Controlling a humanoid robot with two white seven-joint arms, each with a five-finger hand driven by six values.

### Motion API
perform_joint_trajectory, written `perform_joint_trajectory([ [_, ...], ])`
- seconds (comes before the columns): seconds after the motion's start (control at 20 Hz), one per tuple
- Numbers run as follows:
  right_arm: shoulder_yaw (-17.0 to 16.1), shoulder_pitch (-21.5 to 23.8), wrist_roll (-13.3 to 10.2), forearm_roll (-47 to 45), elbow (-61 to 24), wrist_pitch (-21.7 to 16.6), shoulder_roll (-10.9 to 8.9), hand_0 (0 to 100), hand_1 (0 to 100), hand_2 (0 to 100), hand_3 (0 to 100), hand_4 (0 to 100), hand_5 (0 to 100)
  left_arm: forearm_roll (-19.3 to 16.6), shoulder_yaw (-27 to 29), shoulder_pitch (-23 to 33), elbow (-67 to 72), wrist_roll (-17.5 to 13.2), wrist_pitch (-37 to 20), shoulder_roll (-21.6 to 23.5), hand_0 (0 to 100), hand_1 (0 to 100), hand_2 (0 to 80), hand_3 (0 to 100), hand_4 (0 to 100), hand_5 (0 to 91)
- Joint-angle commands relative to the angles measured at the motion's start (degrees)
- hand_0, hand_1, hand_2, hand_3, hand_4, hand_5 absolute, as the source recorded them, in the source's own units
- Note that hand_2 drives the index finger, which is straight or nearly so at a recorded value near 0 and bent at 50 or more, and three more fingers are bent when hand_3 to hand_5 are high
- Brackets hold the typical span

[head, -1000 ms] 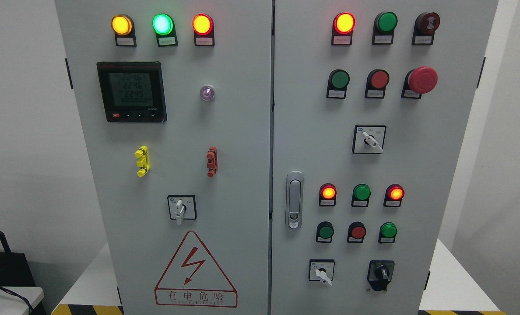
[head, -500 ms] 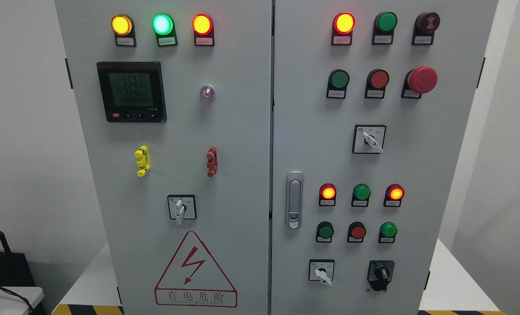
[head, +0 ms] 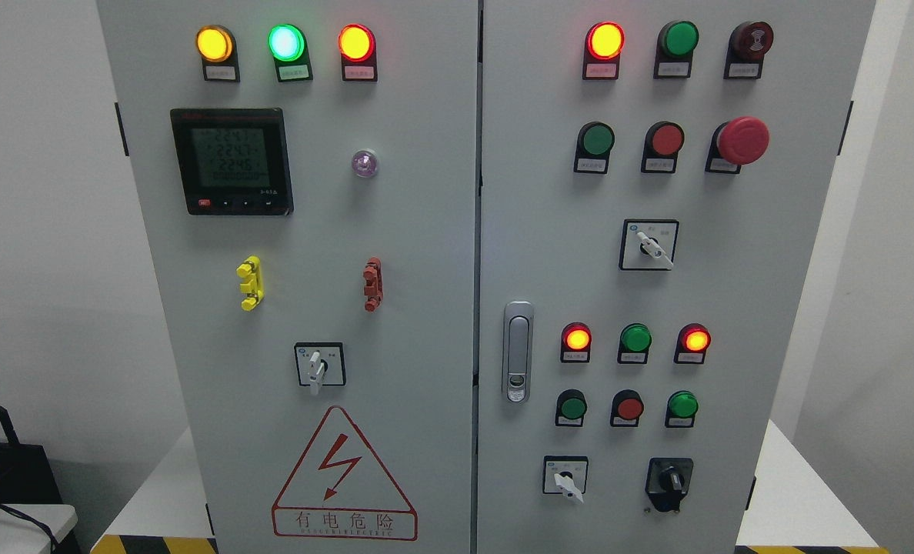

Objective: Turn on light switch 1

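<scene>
Nearest, at the bottom edge: striped floor tape (head: 165,545) and a white base (head: 157,500). On it, a grey two-door cabinet (head: 426,231).

Left door: warning triangle (head: 343,477) low, white selector (head: 319,365) above it, meter (head: 231,161) upper left, and three lit lamps (head: 286,43) along the top.

Right door: handle (head: 518,352) at its left edge, low selector (head: 565,477) beside a black selector (head: 668,483), and a high selector (head: 648,245) at mid-height.

The labels are too small to read, so it cannot be told which control is switch 1. Neither hand is in frame, so their state cannot be told. Behind the cabinet is a white wall (head: 34,231).
</scene>
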Motion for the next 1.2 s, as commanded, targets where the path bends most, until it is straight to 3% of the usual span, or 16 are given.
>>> perform_joint_trajectory([
  [0.0, 0.0, 0.0, 0.0, -1.0, 0.0, -0.1, 0.0, 12, 39, 0, 0, 0, 0, 0.0, 4.1, -0.1, -0.8, -0.7, -2.1, 8.7, 41, 0, 0.0, 0, 0, 0.0],
  [0.1, 0.0, 0.0, 0.0, -1.0, 0.0, 0.0, 0.0, 12, 39, 0, 0, 0, 0, 0.0, 4.4, 0.1, -5.1, -0.6, -2.5, 10.7, 42, 0, 0.0, 0, 0, 0.0],
  [0.3, 0.0, 0.0, 0.0, -1.0, 0.0, 0.0, 0.0, 12, 39, 0, 0, 0, 0, -1.4, 12.1, 0.3, -17.3, -0.5, -2.4, 13.6, 43, 0, 0.0, 0, 0, 0.0],
  [0.55, 0.0, 0.0, 0.0, -1.0, 0.0, -0.1, 0.0, 12, 39, 0, 0, 0, 0, -10.6, 25.2, 0.0, -34.0, -0.7, -1.8, 13.5, 44, 0, 0.0, 0, 1, 0.0],
  [0.9, 0.0, 0.0, 0.0, -1.0, 0.0, -0.1, 0.0, 12, 39, 0, 0, 0, 0, -11.0, 31.2, -1.3, -53.8, -0.1, -2.3, 13.4, 47, 0, 0.0, 4, 7, 0.0],
  [1.05, 0.0, 0.0, 0.0, -1.0, 0.0, -0.1, 0.0, 12, 39, 0, 0, 0, 0, -10.7, 32.8, -2.4, -60.2, -0.1, -2.5, 13.3, 49, 0, 0.0, 14, 17, 0.0],
  [1.15, 0.0, 0.0, 0.0, -1.0, 0.0, -0.1, 0.0, 12, 39, 0, 0, 0, 0, -10.6, 33.2, -3.5, -64.0, -0.2, -2.6, 13.4, 51, 0, 0.0, 23, 26, 4.8],
])
